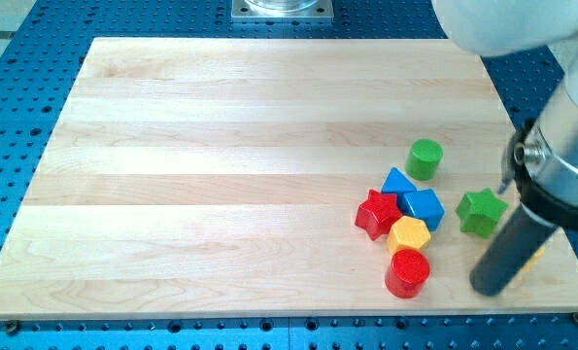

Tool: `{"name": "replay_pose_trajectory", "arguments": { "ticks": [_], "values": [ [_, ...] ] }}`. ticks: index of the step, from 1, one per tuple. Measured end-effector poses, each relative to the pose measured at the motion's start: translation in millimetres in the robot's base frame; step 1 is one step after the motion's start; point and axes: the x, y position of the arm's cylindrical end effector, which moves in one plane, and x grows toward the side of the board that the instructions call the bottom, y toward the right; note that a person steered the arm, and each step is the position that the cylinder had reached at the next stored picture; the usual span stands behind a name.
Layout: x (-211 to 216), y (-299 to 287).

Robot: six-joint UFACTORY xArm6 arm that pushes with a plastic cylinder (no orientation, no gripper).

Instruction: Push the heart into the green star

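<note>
The green star (481, 211) lies near the board's right edge. My tip (487, 288) rests on the board just below the star, to the right of the red cylinder (408, 273). A small sliver of a yellow block (538, 255) shows just to the right of my rod, mostly hidden by it; its shape cannot be made out. No heart is plainly visible.
To the left of the star is a cluster: a green cylinder (425, 158), a blue triangle (397, 181), a blue block (425, 207), a red star (377, 215) and a yellow hexagon (408, 235). The wooden board (221, 175) sits on a blue perforated table. The arm's body covers the right edge.
</note>
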Motion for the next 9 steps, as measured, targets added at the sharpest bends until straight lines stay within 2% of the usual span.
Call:
{"name": "replay_pose_trajectory", "arguments": {
  "ticks": [2,4,6,9],
  "values": [
    [6.4,44.3],
    [6.4,44.9],
    [-30.5,43.7],
    [-32.5,43.4]
  ]
}}
